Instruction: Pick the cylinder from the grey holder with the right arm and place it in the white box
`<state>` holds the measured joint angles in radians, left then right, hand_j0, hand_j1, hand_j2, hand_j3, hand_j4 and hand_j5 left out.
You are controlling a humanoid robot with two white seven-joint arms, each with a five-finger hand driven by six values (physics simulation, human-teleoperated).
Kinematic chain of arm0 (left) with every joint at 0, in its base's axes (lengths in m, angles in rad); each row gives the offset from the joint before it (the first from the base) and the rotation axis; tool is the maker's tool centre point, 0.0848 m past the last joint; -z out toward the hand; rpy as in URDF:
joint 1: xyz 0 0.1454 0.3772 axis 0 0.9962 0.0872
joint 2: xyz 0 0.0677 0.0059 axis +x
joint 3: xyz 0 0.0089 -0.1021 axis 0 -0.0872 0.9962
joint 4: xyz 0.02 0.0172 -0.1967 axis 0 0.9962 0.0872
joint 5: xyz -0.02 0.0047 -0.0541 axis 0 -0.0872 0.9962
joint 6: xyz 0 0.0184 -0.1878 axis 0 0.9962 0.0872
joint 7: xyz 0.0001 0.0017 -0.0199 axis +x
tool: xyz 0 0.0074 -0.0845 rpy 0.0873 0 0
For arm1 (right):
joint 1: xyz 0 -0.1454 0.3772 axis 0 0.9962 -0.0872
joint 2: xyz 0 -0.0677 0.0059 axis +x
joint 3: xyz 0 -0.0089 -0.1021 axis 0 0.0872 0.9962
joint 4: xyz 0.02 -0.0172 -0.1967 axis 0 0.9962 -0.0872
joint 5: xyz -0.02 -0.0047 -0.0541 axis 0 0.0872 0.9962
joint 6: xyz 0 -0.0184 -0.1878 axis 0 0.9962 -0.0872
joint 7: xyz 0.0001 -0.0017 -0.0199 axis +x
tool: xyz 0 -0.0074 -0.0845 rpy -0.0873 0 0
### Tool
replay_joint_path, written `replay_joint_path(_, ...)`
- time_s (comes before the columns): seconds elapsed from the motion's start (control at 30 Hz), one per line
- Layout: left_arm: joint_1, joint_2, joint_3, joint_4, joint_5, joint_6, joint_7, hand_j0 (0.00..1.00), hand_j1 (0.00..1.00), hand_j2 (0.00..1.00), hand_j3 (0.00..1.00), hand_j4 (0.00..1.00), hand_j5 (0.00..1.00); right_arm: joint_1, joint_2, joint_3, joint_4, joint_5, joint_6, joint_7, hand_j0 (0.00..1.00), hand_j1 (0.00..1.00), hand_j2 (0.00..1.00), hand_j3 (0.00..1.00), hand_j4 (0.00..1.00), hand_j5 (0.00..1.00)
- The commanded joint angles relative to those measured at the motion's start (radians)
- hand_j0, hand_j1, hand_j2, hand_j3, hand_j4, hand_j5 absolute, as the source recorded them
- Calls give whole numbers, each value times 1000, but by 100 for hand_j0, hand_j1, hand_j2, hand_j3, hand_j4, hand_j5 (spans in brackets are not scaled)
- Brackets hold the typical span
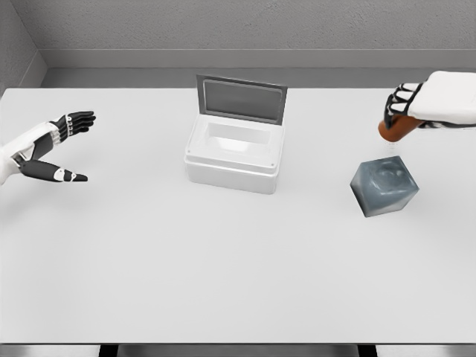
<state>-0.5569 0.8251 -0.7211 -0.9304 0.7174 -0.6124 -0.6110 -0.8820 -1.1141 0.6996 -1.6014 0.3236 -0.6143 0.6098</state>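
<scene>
Bright, even, diffuse light fills the scene, and the white table [223, 268] reads almost flat and close to overexposed, with no glare spots. Shadows are faint and soft: a pale one hugs the near side of the white box [234, 156], and another lies under the grey holder [384, 186] near the table's right edge. The render is slightly soft, with mild compression smearing on fine edges. Straight lines stay straight toward the corners.
</scene>
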Motion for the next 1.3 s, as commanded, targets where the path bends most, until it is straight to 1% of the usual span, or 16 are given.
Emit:
replay_joint_path(0.0,2,2,2,-1,7,2,0,100,100,100,100,100,100,-2,37,-20,-2,-46,3,1,18,18,18,18,18,18)
replay_joint_path(0.07,8,3,2,-1,7,2,0,100,100,100,100,100,100,-18,112,-11,-3,-44,3,1,18,18,18,18,18,18)
replay_joint_path(0.17,18,5,0,-11,5,2,0,100,100,100,100,100,100,-71,203,69,-3,-38,3,1,18,18,18,18,18,18)
replay_joint_path(0.2,20,0,0,-13,4,2,0,100,100,100,100,100,100,-80,226,78,-2,-35,3,1,18,18,18,18,18,18)
replay_joint_path(0.27,20,2,0,-13,4,2,0,100,100,100,100,100,100,-97,270,90,-2,-34,3,1,18,18,18,18,18,18)
replay_joint_path(0.4,21,-1,0,-15,4,2,0,100,100,100,100,100,100,-126,319,120,6,-31,3,1,18,18,18,18,18,18)
replay_joint_path(0.47,21,2,0,-15,4,2,0,100,100,100,100,100,100,-149,350,155,44,-28,3,1,18,18,18,18,18,18)
replay_joint_path(0.5,21,2,0,-15,4,2,0,100,100,100,100,100,100,-156,361,169,66,-26,3,1,18,18,18,18,18,18)
replay_joint_path(0.57,34,9,2,-21,5,2,0,100,100,100,100,100,100,-166,382,182,69,-15,3,1,18,18,18,18,18,18)
replay_joint_path(0.7,35,6,2,-19,4,2,0,100,100,100,100,100,100,-183,415,216,72,9,3,1,18,18,18,18,18,18)
replay_joint_path(0.77,35,6,2,-19,5,2,0,100,100,100,100,100,100,-186,430,222,94,11,3,1,18,18,18,18,18,18)
replay_joint_path(0.83,35,5,2,-19,5,2,0,100,100,100,100,100,100,-199,450,232,140,12,3,1,18,18,18,18,18,18)
replay_joint_path(0.87,35,5,2,-19,5,2,0,100,100,100,100,100,100,-199,451,235,146,20,3,1,18,18,18,18,18,18)
replay_joint_path(0.93,35,5,2,-19,5,2,0,100,100,100,100,100,100,-206,458,233,182,25,3,1,18,18,18,18,18,18)
replay_joint_path(1.1,35,2,2,-19,5,2,0,100,100,100,100,100,100,-206,459,235,196,26,3,1,18,18,18,18,18,18)
replay_joint_path(1.27,35,2,2,-19,5,2,0,100,100,100,100,100,100,-206,476,253,205,45,3,1,18,18,18,18,18,18)
